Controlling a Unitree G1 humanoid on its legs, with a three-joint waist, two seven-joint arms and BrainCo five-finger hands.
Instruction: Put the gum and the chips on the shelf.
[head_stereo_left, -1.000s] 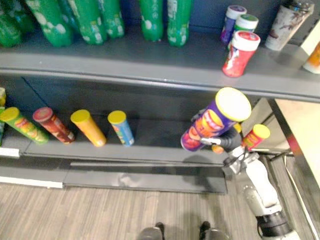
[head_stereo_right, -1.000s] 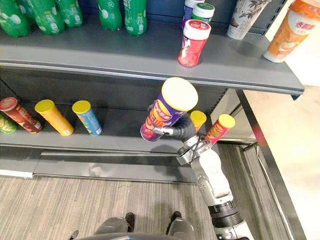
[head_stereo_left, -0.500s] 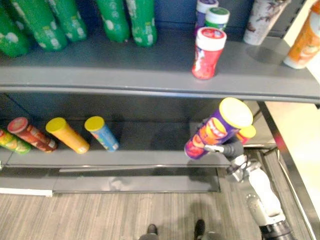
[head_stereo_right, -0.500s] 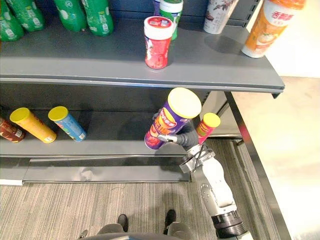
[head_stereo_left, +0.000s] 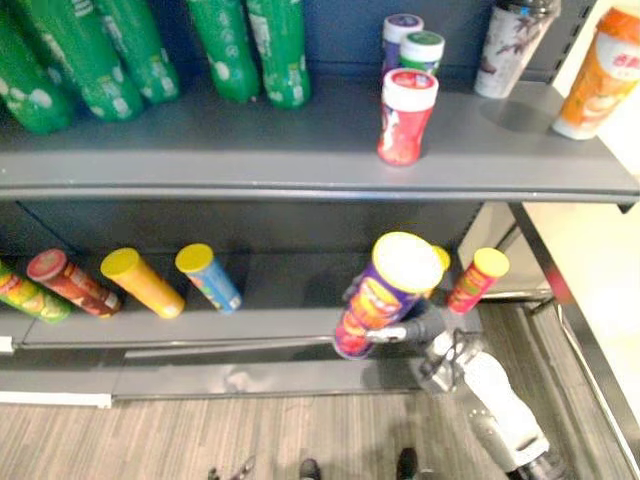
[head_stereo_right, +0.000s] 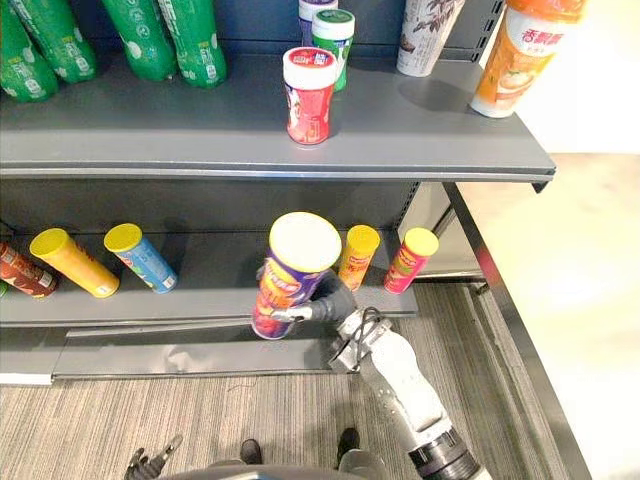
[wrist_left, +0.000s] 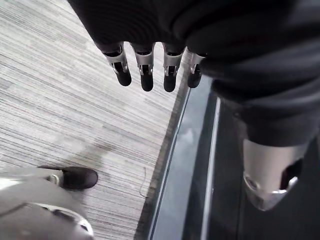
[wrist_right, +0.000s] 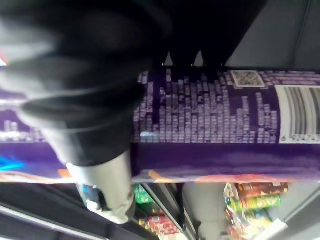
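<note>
My right hand (head_stereo_left: 420, 328) is shut on a purple chips can (head_stereo_left: 385, 290) with a pale yellow lid. It holds the can tilted in front of the lower shelf (head_stereo_left: 270, 322), with the base near the shelf's front edge. The fingers and thumb (wrist_right: 100, 185) wrap the can's purple side (wrist_right: 225, 120). A red gum jar (head_stereo_left: 405, 115) with a white lid stands upright on the upper shelf (head_stereo_left: 250, 165). My left hand (wrist_left: 145, 75) hangs over the striped floor, fingers straight and holding nothing.
Purple and green jars (head_stereo_left: 415, 50) stand behind the red one. Green bottles (head_stereo_left: 250, 45) and tall cups (head_stereo_left: 595, 70) line the upper shelf. Several chips cans (head_stereo_left: 140, 283) stand on the lower shelf at the left, two more (head_stereo_left: 478, 280) beside the held can. A shelf upright (head_stereo_left: 560, 300) stands at the right.
The camera has shifted. My right hand has carried the purple can left and lower, towards the lower shelf's front edge, uncovering the two cans to its right.
</note>
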